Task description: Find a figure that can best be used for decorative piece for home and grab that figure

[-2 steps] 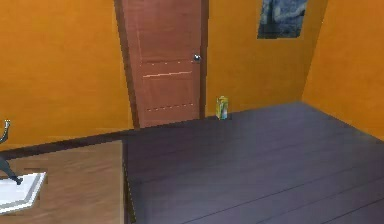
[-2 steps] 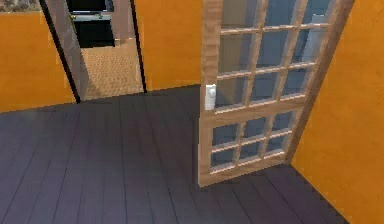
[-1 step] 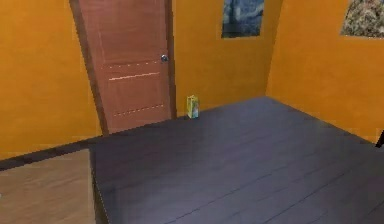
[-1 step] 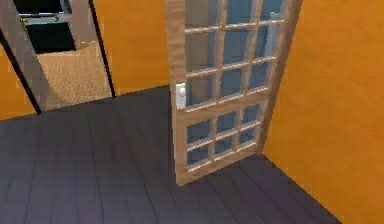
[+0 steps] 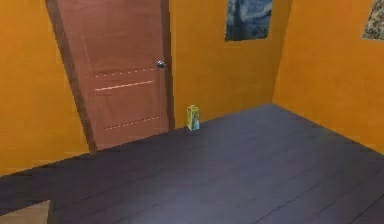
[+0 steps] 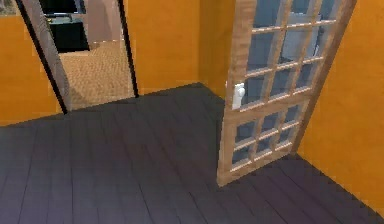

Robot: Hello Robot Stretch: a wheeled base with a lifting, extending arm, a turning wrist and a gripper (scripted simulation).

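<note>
Dark floor boards [image 5: 230, 170] lie closest in the forward view. They are long and flat, with thin lines between them. At the bottom left corner sits a tan patch [image 5: 22, 212]. It is cut off, so what it is cannot be told.

Past the boards stands a brown door [image 5: 118, 70]. It looks like wood, has flat panels, and has a small round knob [image 5: 160, 64]. The orange walls [image 5: 30, 90] are smooth. On the floor just right of the door stands a small upright thing [image 5: 193, 119], yellow and green and shaped like a box. It is too small to say if it is the figure. A blue swirly picture [image 5: 247, 18] hangs on the wall, with its top cut off. A second picture [image 5: 374, 20] peeks in at the right edge.

In the arm side view, a door with a pale wooden frame [image 6: 275, 90] holds many square glass panes and a white handle [image 6: 238, 97]. To its left is an open doorway [image 6: 90, 50] with a speckled tan floor [image 6: 98, 75] behind it. Something dark [image 6: 68, 30] stands far back there, hard to make out.

How the gripper stands cannot be told.
</note>
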